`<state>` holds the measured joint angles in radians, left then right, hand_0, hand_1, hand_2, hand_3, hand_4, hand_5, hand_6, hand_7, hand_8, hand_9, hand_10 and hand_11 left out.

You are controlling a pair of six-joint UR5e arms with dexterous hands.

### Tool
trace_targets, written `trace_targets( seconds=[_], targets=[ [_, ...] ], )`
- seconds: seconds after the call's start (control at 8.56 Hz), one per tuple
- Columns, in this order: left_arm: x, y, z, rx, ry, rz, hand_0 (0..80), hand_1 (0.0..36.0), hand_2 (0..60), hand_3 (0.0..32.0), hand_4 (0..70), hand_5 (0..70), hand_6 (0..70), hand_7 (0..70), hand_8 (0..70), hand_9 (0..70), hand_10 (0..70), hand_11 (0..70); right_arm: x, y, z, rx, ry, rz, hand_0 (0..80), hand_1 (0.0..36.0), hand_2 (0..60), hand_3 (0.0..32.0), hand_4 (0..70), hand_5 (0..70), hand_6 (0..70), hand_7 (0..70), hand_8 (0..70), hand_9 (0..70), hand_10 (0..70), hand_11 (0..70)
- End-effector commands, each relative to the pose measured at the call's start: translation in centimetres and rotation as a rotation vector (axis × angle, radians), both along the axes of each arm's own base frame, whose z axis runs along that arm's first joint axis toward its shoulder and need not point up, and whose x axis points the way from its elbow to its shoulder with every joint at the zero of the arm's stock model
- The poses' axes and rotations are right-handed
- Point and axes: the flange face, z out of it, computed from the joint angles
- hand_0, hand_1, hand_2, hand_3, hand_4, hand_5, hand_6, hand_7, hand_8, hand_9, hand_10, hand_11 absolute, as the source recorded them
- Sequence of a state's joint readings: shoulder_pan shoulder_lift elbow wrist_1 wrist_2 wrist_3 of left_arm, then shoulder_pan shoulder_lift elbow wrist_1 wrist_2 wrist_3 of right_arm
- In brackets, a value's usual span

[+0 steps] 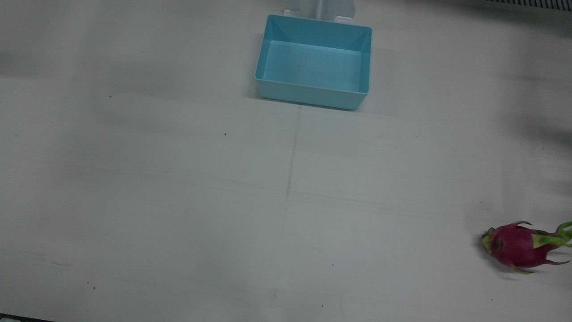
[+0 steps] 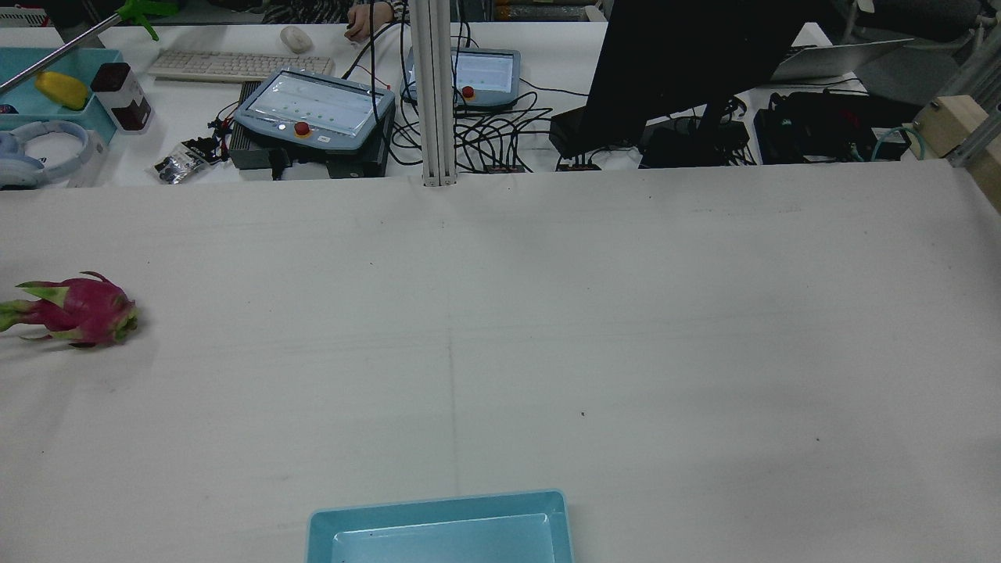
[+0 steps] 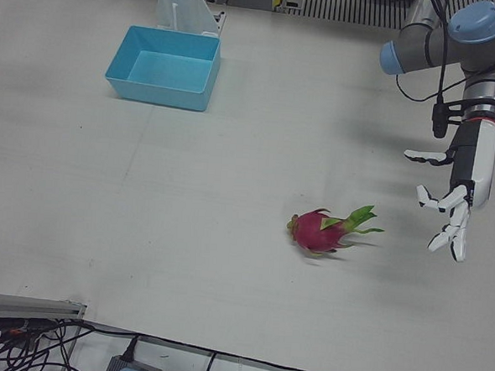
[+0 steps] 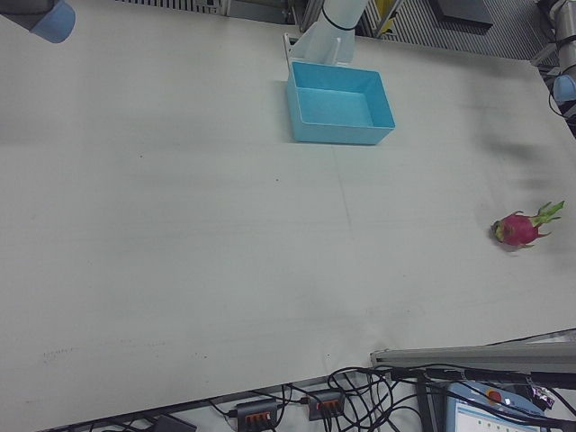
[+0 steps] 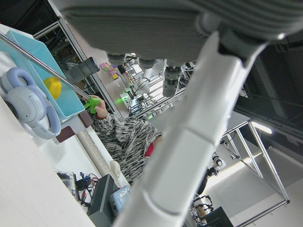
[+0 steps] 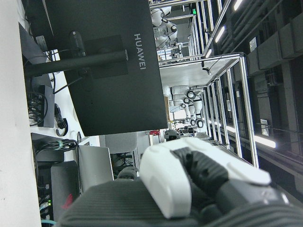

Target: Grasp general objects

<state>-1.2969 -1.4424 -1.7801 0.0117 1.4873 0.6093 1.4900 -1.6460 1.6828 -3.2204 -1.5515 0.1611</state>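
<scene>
The left hand (image 3: 451, 216) hangs above the tabletop (image 3: 186, 232) with its fingers spread and pointing nearly sideways, holding nothing. The dragon fruit (image 3: 324, 231) lies on the cloth off to the side of that hand, toward the table's middle, apart from it and lower. Its long axis runs roughly sideways across the station, with the green leafy end toward the hand and the blunt red end away, so the hand meets the leaf tips first unless it comes down over the body. The left arm looks the nearer by far; the right hand (image 6: 189, 184) shows only in its own camera, which looks away from the table, and whether it is open or closed cannot be told. Open cloth surrounds the fruit on all sides. Farther off, toward the arms' pedestals, the blue bin (image 3: 164, 66) sits empty, well apart from the fruit, with clear tabletop between.
</scene>
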Motion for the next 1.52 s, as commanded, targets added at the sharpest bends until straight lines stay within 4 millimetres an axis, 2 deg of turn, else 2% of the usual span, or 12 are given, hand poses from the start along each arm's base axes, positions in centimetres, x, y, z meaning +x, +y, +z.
trace_targets(
  seconds=[0.0, 0.12, 0.23, 0.47, 0.58, 0.7, 0.82, 0.94, 1.05, 1.17, 1.4],
  targets=[
    [2.6, -2.5, -2.8, -0.07, -0.202, 0.04, 80.0, 36.0, 0.0, 23.6, 0.0, 35.2, 0.3, 9.4, 0.0, 0.4, 0.0, 2.9, 0.0, 0.0, 0.0, 0.001, 0.0, -0.001, 0.0, 0.0, 0.0, 0.0, 0.0, 0.0, 0.0, 0.0, 0.0, 0.0, 0.0, 0.0],
    [3.8, -3.3, -4.1, -0.09, -0.268, 0.062, 80.0, 36.0, 0.0, 32.0, 0.0, 29.6, 0.0, 5.9, 0.0, 0.0, 0.0, 2.4, 0.0, 0.0, 0.0, -0.001, 0.0, 0.0, 0.0, 0.0, 0.0, 0.0, 0.0, 0.0, 0.0, 0.0, 0.0, 0.0, 0.0, 0.0],
    [5.2, -4.2, -5.5, -0.109, -0.319, 0.084, 80.0, 36.0, 0.0, 32.0, 0.0, 29.3, 0.0, 4.1, 0.0, 0.0, 0.0, 0.6, 0.0, 0.0, 0.0, 0.001, 0.0, -0.001, 0.0, 0.0, 0.0, 0.0, 0.0, 0.0, 0.0, 0.0, 0.0, 0.0, 0.0, 0.0],
    [6.0, -5.9, -11.2, -0.128, -0.477, 0.1, 80.0, 35.9, 0.0, 32.0, 0.0, 30.5, 0.0, 1.9, 0.0, 0.0, 0.0, 0.0, 0.0, 0.0, 0.0, -0.001, 0.0, 0.0, 0.0, 0.0, 0.0, 0.0, 0.0, 0.0, 0.0, 0.0, 0.0, 0.0, 0.0, 0.0],
    [7.3, -5.7, -14.5, -0.125, -0.547, 0.119, 80.0, 35.7, 0.0, 32.0, 0.0, 32.3, 0.0, 1.9, 0.0, 0.0, 0.0, 0.0, 0.0, 0.0, 0.0, 0.001, 0.0, -0.001, 0.0, 0.0, 0.0, 0.0, 0.0, 0.0, 0.0, 0.0, 0.0, 0.0, 0.0, 0.0],
    [9.4, -5.5, -16.3, -0.139, -0.617, 0.123, 80.0, 35.6, 0.0, 32.0, 0.0, 34.4, 0.0, 2.5, 0.0, 0.0, 0.0, 0.0, 0.0, 0.0, 0.0, 0.001, 0.0, 0.0, 0.0, 0.0, 0.0, 0.0, 0.0, 0.0, 0.0, 0.0, 0.0, 0.0, 0.0, 0.0],
    [14.0, -4.6, -16.7, -0.173, -0.674, 0.141, 80.0, 33.2, 0.0, 32.0, 0.0, 36.9, 0.0, 3.3, 0.0, 0.0, 0.0, 0.0, 0.0, 0.0, 0.0, 0.001, 0.001, 0.0, 0.0, 0.0, 0.0, 0.0, 0.0, 0.0, 0.0, 0.0, 0.0, 0.0, 0.0, 0.0],
    [18.9, -3.0, -16.7, -0.199, -0.734, 0.15, 80.0, 31.7, 0.0, 32.0, 0.0, 37.8, 0.0, 3.5, 1.1, 0.0, 0.0, 0.0, 0.0, 0.0, 0.0, -0.001, 0.0, 0.0, 0.0, 0.0, 0.0, 0.0, 0.0, 0.0, 0.0, 0.0, 0.0, 0.0, 0.0, 0.0],
    [21.6, -1.6, -16.5, -0.219, -0.779, 0.139, 80.0, 30.6, 0.0, 32.0, 0.0, 39.5, 0.0, 3.8, 4.8, 0.0, 0.0, 0.0, 0.0, 0.0, 0.0, 0.001, 0.0, -0.001, 0.0, 0.0, 0.0, 0.0, 0.0, 0.0, 0.0, 0.0, 0.0, 0.0, 0.0, 0.0],
    [22.4, -1.5, -15.7, -0.234, -0.799, 0.137, 80.0, 31.0, 0.0, 32.0, 0.0, 39.4, 0.0, 2.9, 5.2, 0.0, 0.0, 0.0, 0.0, 0.0, 0.0, 0.001, 0.0, -0.001, 0.0, 0.0, 0.0, 0.0, 0.0, 0.0, 0.0, 0.0, 0.0, 0.0, 0.0, 0.0],
    [22.5, -1.8, -15.0, -0.255, -0.816, 0.138, 80.0, 30.8, 0.0, 32.0, 0.0, 39.7, 0.0, 2.0, 5.6, 0.0, 0.0, 0.0, 0.0, 0.0, 0.0, 0.001, 0.0, 0.0, 0.0, 0.0, 0.0, 0.0, 0.0, 0.0, 0.0, 0.0, 0.0, 0.0, 0.0, 0.0]
  ],
)
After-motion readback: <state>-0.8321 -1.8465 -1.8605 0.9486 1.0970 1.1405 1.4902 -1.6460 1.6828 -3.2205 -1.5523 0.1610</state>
